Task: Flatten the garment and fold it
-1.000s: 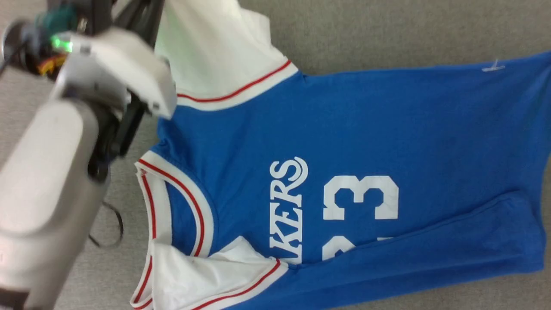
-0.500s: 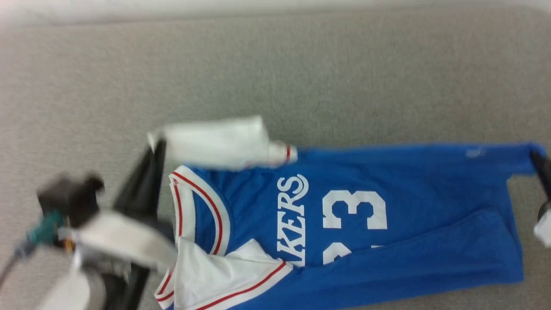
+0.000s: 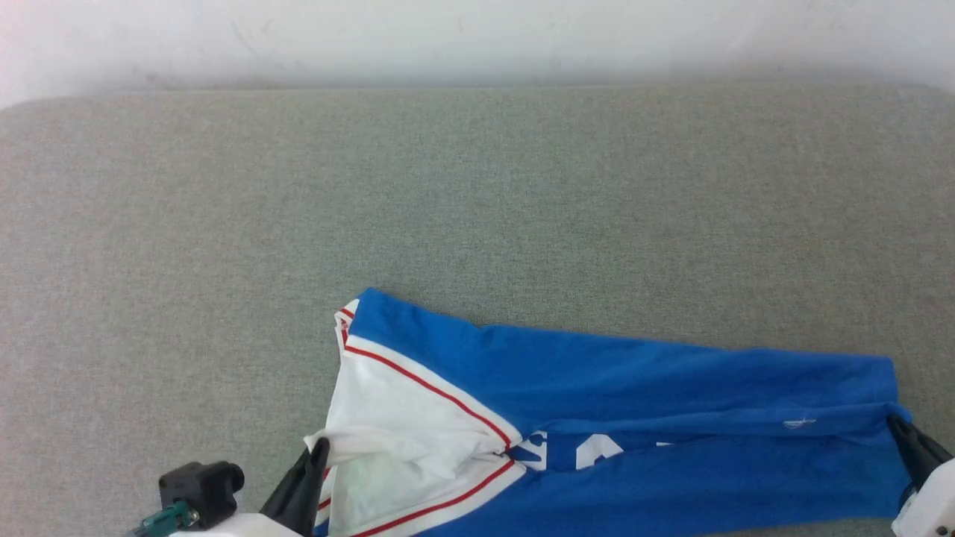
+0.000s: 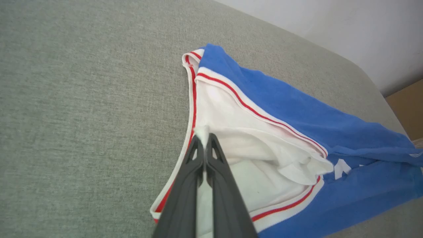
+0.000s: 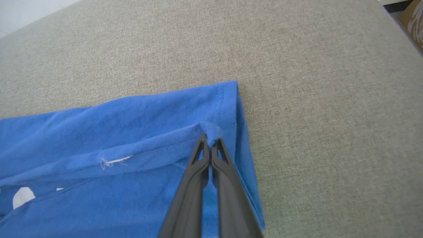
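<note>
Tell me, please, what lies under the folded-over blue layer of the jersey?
The garment's folded-over layer covers most of the front. Only scraps of white print and a strip of lower blue fabric peek out at its edge; the rest of the print is hidden.

A blue fold of the garment (image 3: 634,373) hides most of its white lettering (image 3: 595,452).

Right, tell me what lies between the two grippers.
In the head view, the royal-blue jersey shirt with white sleeves spans the gap, pinched by the left gripper and the right gripper.
</note>
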Controlling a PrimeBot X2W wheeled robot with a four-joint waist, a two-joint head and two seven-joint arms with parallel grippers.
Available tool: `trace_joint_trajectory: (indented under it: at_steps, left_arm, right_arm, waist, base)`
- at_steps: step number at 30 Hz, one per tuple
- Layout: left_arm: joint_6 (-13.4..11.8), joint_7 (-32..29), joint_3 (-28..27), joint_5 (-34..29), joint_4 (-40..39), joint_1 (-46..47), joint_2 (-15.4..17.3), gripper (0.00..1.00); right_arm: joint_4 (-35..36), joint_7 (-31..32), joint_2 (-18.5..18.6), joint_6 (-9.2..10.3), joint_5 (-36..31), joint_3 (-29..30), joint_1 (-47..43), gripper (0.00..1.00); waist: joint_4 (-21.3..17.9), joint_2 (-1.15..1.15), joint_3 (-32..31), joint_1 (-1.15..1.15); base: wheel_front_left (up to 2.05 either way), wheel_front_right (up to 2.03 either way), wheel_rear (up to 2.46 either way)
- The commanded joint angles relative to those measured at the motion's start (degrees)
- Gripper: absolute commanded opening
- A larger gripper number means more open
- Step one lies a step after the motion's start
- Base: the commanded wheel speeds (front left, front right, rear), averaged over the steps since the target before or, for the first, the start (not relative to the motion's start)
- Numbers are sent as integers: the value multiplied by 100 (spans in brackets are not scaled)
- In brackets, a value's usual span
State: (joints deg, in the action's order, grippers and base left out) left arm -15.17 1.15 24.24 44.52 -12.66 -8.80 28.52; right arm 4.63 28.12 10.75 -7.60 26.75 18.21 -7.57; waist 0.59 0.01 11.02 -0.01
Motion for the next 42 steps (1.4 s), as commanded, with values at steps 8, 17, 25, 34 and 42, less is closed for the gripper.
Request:
trace_joint_trajectory:
  at_steps: [8, 17, 25, 34, 42]
  left_arm:
    - [75, -44, 192, -129, 748, 404, -188, 44]
    - [-127, 541, -72, -277, 394, 537, -365, 100]
    - [-842, 1220, -336, -1257, -115, 540, -317, 100]
    - [-1017, 1338, -206, -1851, -154, 649, -417, 100]
    - [-1076, 1358, -273, -1954, -140, 609, -409, 100]
  right_arm:
    - [-505, -232, -21, 11, -291, -236, 273, 100]
    - [-79, -89, 104, 11, 258, 91, 532, 100]
    - [-443, 42, -33, 11, -191, 456, 538, 100]
    - [-1140, 360, -287, 11, -249, 335, 448, 85]
    - [-1187, 205, -277, 11, -406, 691, 692, 0]
  waist:
    - [-88, -1, -176, 1]
    - [-134, -1, -76, 1]
    - [24, -1, 235, 1]
    - [254, -1, 390, 1]
    - [222, -1, 272, 1]
  base:
    - [0, 0, 0]
    - [0, 0, 0]
    - [0, 0, 0]
    - [0, 0, 0]
    - [0, 0, 0]
